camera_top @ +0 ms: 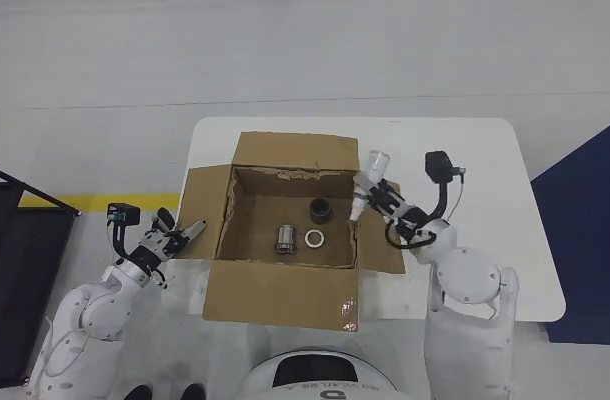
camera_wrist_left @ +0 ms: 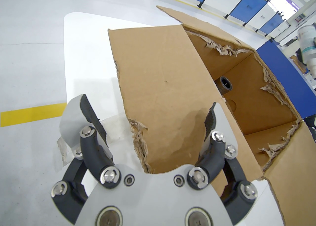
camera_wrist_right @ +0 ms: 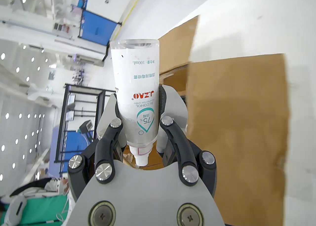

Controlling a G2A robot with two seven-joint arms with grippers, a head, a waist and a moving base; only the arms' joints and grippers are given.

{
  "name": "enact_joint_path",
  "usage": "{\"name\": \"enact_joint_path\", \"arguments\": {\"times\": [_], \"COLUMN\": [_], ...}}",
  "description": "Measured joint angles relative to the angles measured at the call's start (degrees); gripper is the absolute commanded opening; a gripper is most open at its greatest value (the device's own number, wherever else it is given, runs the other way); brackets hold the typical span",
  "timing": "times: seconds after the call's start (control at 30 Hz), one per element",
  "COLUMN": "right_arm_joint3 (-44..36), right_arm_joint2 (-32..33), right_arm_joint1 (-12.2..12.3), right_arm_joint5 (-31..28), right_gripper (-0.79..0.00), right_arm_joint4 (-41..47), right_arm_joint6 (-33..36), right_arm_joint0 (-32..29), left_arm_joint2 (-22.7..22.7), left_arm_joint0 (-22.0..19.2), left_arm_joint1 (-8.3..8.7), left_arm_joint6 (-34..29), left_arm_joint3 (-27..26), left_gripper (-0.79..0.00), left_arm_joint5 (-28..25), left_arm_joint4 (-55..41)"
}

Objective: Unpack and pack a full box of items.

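An open cardboard box (camera_top: 247, 235) sits on the left part of the table with its flaps spread out. On its floor lie a dark cylinder (camera_top: 320, 211), a metal part (camera_top: 285, 241) and a white ring (camera_top: 314, 238). My right gripper (camera_top: 370, 190) is above the box's right flap (camera_wrist_right: 237, 123), shut on a clear spray bottle (camera_wrist_right: 135, 93) held cap-end toward the wrist. My left gripper (camera_wrist_left: 148, 113) is open at the outer edge of the box's left flap (camera_wrist_left: 158, 83), which lies between its fingers. The dark cylinder (camera_wrist_left: 225, 84) is seen inside the box from there.
The white table (camera_top: 475, 180) has bare room right of the box and a narrow strip behind it. A black frame (camera_top: 15, 250) stands on the floor at the left. The box's flap edges are torn.
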Motion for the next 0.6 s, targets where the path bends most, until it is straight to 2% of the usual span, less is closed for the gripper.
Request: {"name": "enact_joint_path", "arguments": {"times": [0.23,0.33,0.47,0.6], "right_arm_joint3": [6.61,14.03,23.74,30.08], "right_arm_joint2": [-14.69,-18.67,-24.39,-28.94], "right_arm_joint1": [1.03,1.01,0.87,0.61], "right_arm_joint5": [0.90,1.74,3.85,8.12], "right_gripper": [-0.785,-0.785,-0.785,-0.785], "right_arm_joint4": [-12.83,-15.16,-22.91,-31.38], "right_arm_joint6": [3.96,6.68,8.95,12.95], "right_arm_joint0": [6.64,11.39,17.81,22.37], "left_arm_joint2": [0.00,0.00,0.00,0.00], "left_arm_joint0": [0.00,0.00,0.00,0.00], "left_arm_joint1": [0.00,0.00,0.00,0.00], "left_arm_joint6": [0.00,0.00,0.00,0.00], "left_arm_joint3": [0.00,0.00,0.00,0.00], "left_gripper": [0.000,0.000,0.000,0.000], "left_arm_joint5": [0.00,0.00,0.00,0.00], "left_arm_joint4": [0.00,0.00,0.00,0.00]}}
